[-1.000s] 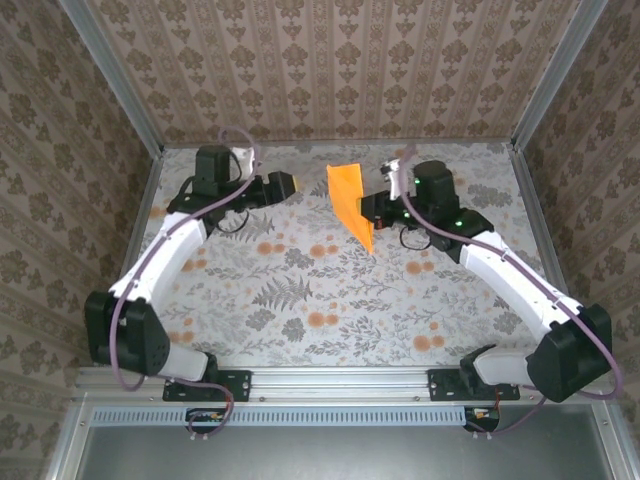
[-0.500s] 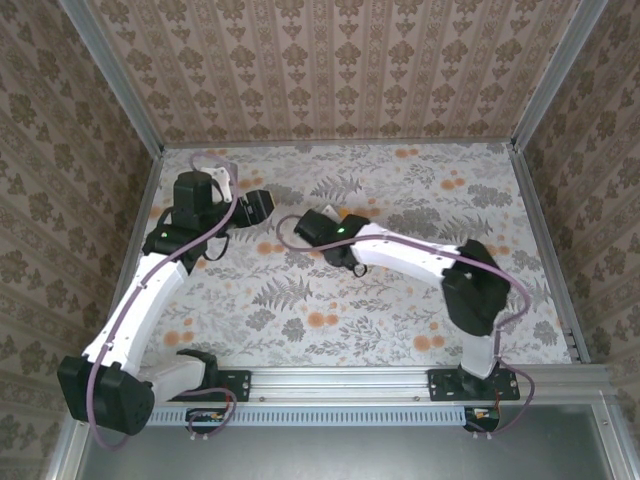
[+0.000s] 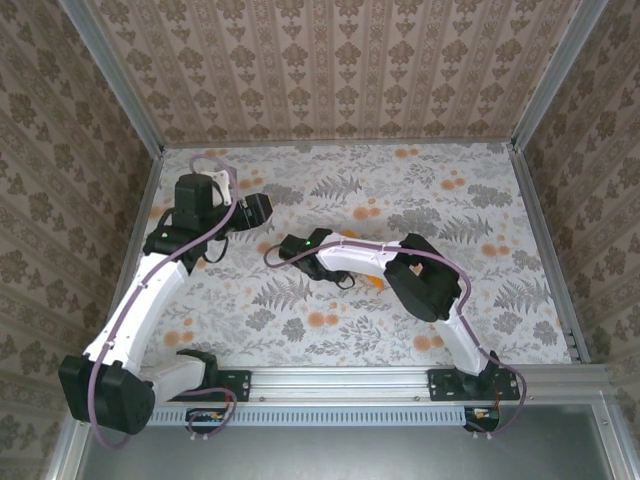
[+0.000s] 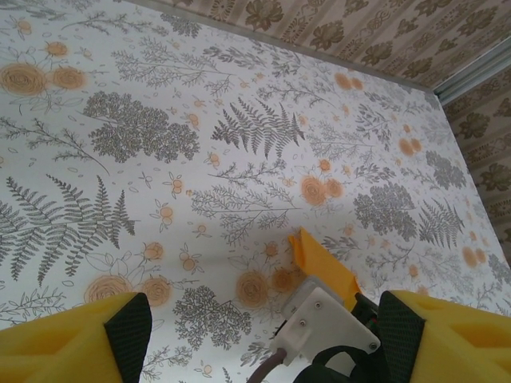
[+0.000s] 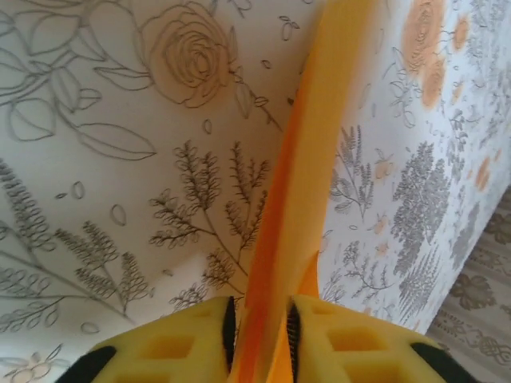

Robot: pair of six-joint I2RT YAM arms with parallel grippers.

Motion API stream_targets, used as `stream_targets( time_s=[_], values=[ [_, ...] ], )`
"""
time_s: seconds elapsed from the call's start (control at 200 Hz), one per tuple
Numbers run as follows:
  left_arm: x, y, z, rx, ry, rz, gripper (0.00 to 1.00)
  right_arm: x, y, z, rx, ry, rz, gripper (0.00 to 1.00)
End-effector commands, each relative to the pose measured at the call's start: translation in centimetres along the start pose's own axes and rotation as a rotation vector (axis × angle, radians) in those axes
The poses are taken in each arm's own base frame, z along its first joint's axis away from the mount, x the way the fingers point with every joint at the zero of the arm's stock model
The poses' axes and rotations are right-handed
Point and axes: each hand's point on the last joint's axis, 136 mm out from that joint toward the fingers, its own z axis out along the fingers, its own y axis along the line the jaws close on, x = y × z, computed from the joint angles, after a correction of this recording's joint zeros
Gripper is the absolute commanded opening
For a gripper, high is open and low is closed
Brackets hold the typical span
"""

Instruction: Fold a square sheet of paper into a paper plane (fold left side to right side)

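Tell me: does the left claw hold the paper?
No, the left claw is open and empty; the paper is well beyond it.

We see a table point(image 3: 450, 170) with grey leaves and orange flowers under the fingers point(image 4: 64, 335), and brown flowery walls point(image 3: 330, 60) far past them.

At lower centre of the left wrist view, the orange paper point(image 4: 321, 260) disappears behind a white block point(image 4: 326, 321) on the other arm. The left gripper point(image 4: 263, 335) has both yellow fingers point(image 4: 68, 343) cut by the bottom edge. In the right wrist view the paper is a blurred band, cropped at the top. Whether the right gripper point(image 5: 259, 323) pinches it cannot be told.
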Motion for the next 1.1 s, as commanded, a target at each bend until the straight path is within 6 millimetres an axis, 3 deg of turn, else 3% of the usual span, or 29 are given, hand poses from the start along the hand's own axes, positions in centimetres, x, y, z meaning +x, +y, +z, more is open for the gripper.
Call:
stream_targets(
  time_s=[0.0,0.17,0.33,0.515,0.635,0.685,0.94,1.025,1.095],
  values=[
    [1.0,0.5,1.0,0.008,0.052,-0.029,0.78,-0.1,-0.2,-2.4,-0.12,-0.052,0.099,0.39],
    [3.4,0.9,3.8,0.063,0.148,-0.118,0.79,0.2,-1.9,-6.2,-0.275,-0.159,0.25,0.56],
    [6.7,0.7,7.1,0.122,0.289,-0.218,0.78,1.6,-4.7,-8.7,-0.435,-0.291,0.446,0.73],
    [9.9,-2.1,11.1,0.228,0.36,-0.291,0.78,2.9,-8.5,-7.7,-0.686,-0.458,0.789,0.83],
    [11.4,-2.8,13.5,0.239,0.392,-0.353,0.78,4.6,-10.9,-6.5,-0.751,-0.541,0.97,0.93],
    [12.4,-4.1,14.3,0.265,0.416,-0.352,0.78,5.3,-11.6,-5.8,-0.778,-0.557,1.033,0.96],
    [15.1,-5.7,18.3,0.276,0.496,-0.379,0.74,7.9,-13.2,-3.6,-0.905,-0.611,1.234,1.0],
    [15.6,-6.1,19.2,0.289,0.513,-0.382,0.67,8.5,-13.4,-3.2,-0.906,-0.615,1.243,1.0],
    [15.6,-6.1,19.6,0.294,0.519,-0.373,0.55,8.6,-13.5,-3.2,-0.923,-0.619,1.236,1.0]
  ],
)
